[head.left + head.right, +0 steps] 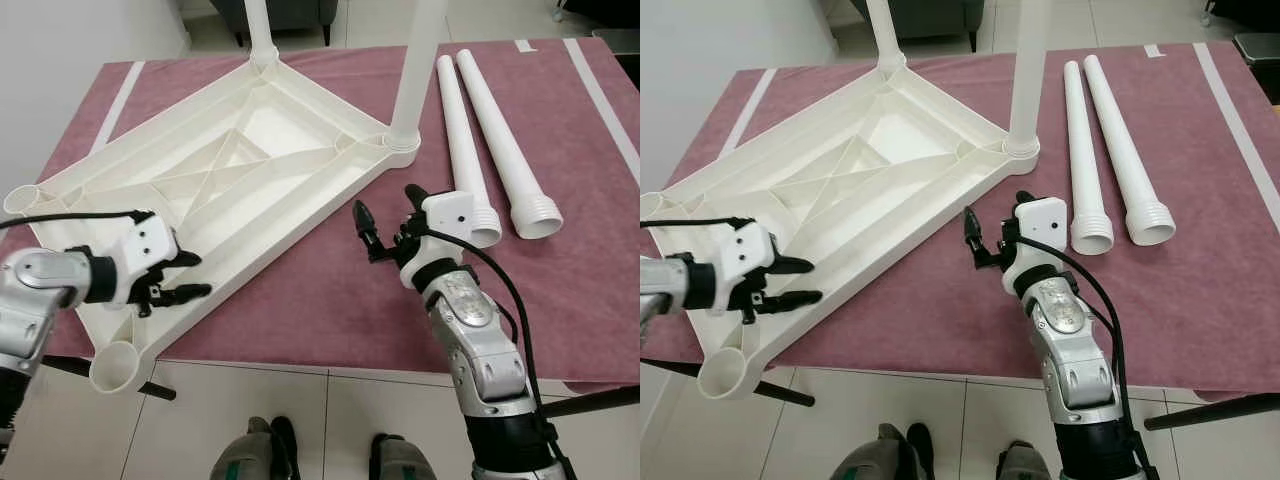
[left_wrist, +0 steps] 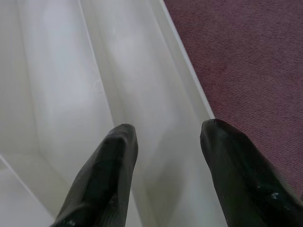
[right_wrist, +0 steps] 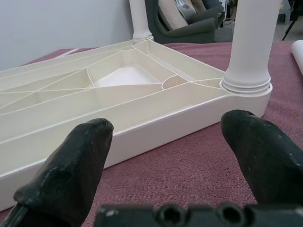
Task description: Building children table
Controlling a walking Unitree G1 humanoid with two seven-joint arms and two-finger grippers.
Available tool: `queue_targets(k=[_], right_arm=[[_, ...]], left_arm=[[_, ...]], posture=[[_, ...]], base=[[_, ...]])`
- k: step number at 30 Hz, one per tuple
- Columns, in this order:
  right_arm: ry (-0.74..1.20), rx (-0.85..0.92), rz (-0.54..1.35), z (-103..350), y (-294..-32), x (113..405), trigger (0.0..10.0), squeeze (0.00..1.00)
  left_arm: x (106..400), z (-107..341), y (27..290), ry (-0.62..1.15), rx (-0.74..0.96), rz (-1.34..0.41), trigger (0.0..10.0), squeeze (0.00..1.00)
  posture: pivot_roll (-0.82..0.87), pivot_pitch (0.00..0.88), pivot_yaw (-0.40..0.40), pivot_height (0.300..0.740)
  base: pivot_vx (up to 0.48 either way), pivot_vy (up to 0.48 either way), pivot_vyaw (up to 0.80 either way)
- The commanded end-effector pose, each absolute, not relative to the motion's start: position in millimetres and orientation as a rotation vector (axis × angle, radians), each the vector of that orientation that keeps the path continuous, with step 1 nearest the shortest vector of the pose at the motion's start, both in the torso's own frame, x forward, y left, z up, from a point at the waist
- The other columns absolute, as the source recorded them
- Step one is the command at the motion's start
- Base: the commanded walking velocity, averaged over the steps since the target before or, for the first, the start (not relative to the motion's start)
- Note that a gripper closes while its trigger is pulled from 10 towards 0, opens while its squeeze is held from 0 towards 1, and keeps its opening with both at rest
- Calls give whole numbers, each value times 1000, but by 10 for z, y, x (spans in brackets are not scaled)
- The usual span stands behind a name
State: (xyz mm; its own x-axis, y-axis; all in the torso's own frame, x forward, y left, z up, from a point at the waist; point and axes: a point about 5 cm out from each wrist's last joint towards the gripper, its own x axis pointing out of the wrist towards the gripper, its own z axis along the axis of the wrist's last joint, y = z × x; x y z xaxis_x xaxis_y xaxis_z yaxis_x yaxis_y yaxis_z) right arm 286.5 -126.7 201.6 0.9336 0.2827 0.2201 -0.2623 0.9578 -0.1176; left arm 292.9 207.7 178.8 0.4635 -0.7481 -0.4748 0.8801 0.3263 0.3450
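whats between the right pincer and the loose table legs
Bare maroon cloth. In the left eye view the right pincer hangs open just short of the two loose table legs, with no other object on that stretch.

White tabletop (image 1: 230, 170) upside down on maroon cloth, two legs (image 1: 408, 75) fitted, two legs (image 1: 490, 140) loose beside
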Motion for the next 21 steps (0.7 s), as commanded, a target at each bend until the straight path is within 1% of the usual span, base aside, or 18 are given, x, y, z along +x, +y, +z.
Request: queue_targets(k=[1, 6, 8, 11, 15, 19, 21], right_arm=[[-234, -72, 293, 2027, -1234, 2837, 10000, 0], [-231, -72, 282, 2026, -1252, 2812, 10000, 0], [-228, -71, 271, 2016, -1270, 2789, 10000, 0], [-223, -70, 267, 2011, -1277, 2777, 10000, 0], [-219, -68, 269, 2003, -1267, 2776, 10000, 0], [-218, -65, 276, 2005, -1247, 2779, 10000, 0], [-215, -65, 277, 2003, -1246, 2781, 10000, 0]], left_arm=[[3077, 1689, 2127, 258, 644, -939, 10000, 0], [3152, 1678, 2146, 245, 667, -885, 10000, 0], [3167, 1782, 2130, 197, 643, -885, 10000, 0], [3166, 1873, 2118, 170, 615, -887, 10000, 0], [3211, 1888, 2124, 162, 620, -857, 10000, 0], [3259, 1928, 2065, 108, 563, -851, 10000, 0], [3318, 1911, 2050, 108, 570, -811, 10000, 0]], posture=[[-47, 178, 161, 740], [-52, 180, 164, 740], [-61, 182, 168, 740], [-59, 182, 168, 740], [-54, 182, 166, 740], [-52, 184, 163, 740], [-50, 185, 160, 740]], base=[[0, 0, 0], [0, 0, 0], [0, 0, 0], [0, 0, 0], [0, 0, 0], [0, 0, 0], [0, 0, 0]])
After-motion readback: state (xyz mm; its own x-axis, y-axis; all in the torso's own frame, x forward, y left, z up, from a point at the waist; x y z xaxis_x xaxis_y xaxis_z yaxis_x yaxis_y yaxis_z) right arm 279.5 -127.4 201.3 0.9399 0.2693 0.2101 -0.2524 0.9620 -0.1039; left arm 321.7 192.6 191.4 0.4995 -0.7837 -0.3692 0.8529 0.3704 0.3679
